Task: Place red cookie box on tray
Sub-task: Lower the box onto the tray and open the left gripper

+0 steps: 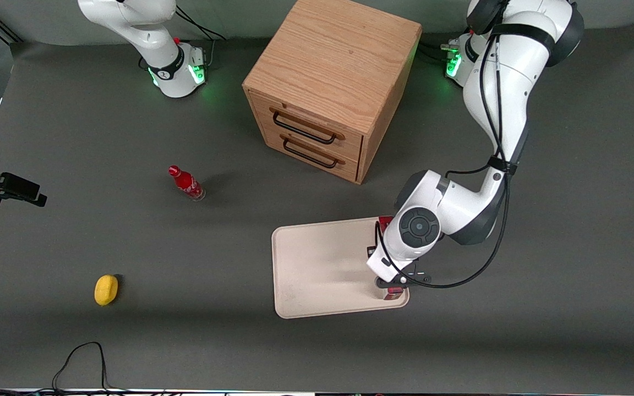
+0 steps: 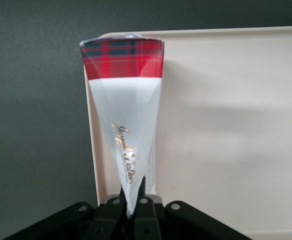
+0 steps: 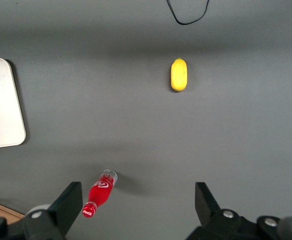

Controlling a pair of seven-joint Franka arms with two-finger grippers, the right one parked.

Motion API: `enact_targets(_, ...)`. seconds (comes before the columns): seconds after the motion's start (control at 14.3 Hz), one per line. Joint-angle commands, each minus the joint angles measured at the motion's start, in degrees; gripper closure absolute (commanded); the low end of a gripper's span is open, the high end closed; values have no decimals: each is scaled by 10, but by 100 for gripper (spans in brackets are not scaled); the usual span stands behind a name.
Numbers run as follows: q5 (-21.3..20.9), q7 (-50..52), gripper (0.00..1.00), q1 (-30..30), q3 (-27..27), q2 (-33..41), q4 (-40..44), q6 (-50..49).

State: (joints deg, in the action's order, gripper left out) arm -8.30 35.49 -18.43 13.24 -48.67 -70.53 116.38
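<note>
In the lower right of the front view, the left arm's claw (image 1: 395, 283) hangs over the edge of the large flat cream-beige tray with a low raised rim (image 1: 317, 264) that is toward the working arm's end of the table, and it is clenched on the long, thin dark-red cookie box with a white section (image 1: 386, 223). In this view the arm covers most of the box; only a red end near the upper right corner of the tray and another small red piece under the claw can be seen. The left wrist view shows the box (image 2: 123, 125) held on its narrow edge, with the black fingers (image 2: 117, 210) pinching the white part, and the tartan-red end is right at the tray's rim (image 2: 92, 150). It is not clear if the box already touches the tray floor or is a little above it. The risk, as it seems, is the position so close to the rim: if the claw lets go here, the thin box, standing on its edge, could tip outward, lean on the rim or fall onto the dark grey table (image 1: 570, 275). A release from some height would make this more probable. Moving it more to the tray's middle looks safer.
</note>
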Motion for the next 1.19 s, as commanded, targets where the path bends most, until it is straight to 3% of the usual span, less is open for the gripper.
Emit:
enact_targets(0.0,-5,13,100,-4,-2,-5,14,-4)
enact_targets(0.14,-5,12,100,-4,-2,-5,14,-4)
enact_targets(0.21,-4,12,68,2,-2,-5,14,-4)
enact_targets(0.28,-4,12,1,4,-2,-4,14,-4)
enact_targets(0.77,-1,12,0,17,-1,9,12,-11)
enact_targets(1.12,-6,-42,0,61,-1,102,-18,-87)
